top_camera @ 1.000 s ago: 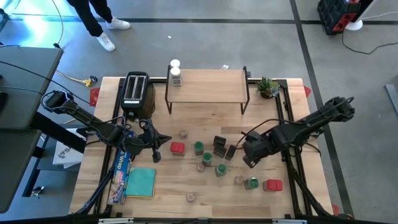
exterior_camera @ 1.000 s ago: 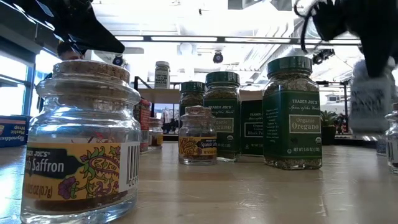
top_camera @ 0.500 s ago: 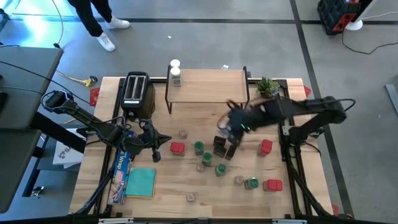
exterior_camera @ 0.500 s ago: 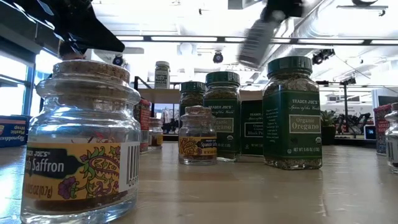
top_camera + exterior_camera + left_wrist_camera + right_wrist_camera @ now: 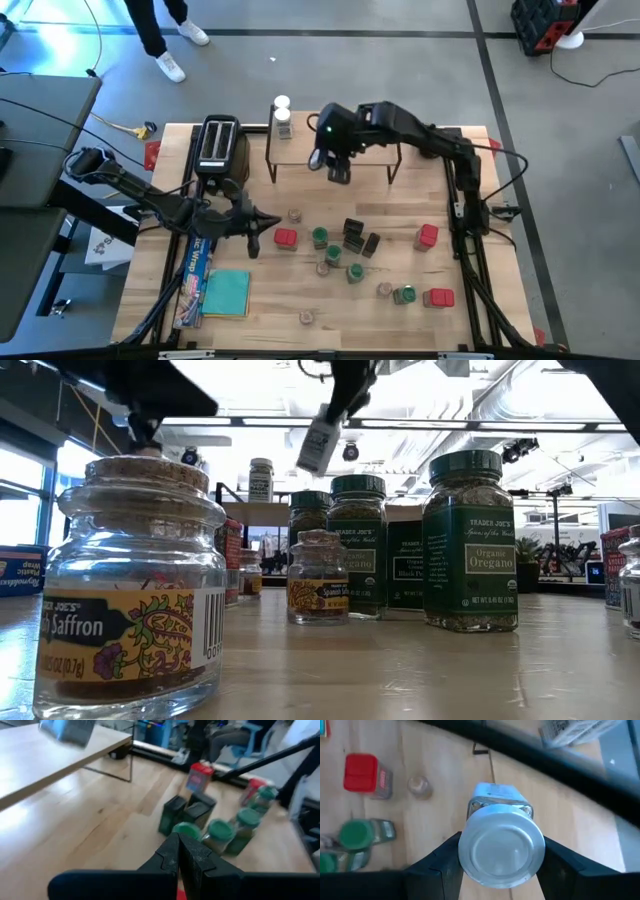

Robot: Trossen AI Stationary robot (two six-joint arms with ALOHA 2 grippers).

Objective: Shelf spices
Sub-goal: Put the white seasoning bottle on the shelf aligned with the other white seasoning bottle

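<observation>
The right gripper (image 5: 340,165) is clamped on a white-lidded jar (image 5: 501,845) and hangs over the front edge of the shelf (image 5: 350,125), toward its left half. The left gripper (image 5: 252,237) has its fingers pressed together with nothing between them; it moves well above the table (image 5: 480,330) near the blue box (image 5: 192,272).

**Orientation of the held jar.** In the low view the jar (image 5: 320,440) hangs tilted, with its long axis leaning off vertical. In the right wrist view the lid faces the camera, so the long axis runs roughly along the gripper's line of sight. The base end would meet the wood first.

**Hazards (judged).**
- Released while tilted, the jar may land on an edge, topple and roll off the shelf.
- The jar sits near the front edge; lowered there, its base may overhang or strike the black frame.
- Two jars (image 5: 283,115) already stand at the shelf's left rear corner. A sideways drift toward them could knock one over.
- The fingers hold the body just below the lid; a shallow grip could let the jar pivot.
</observation>
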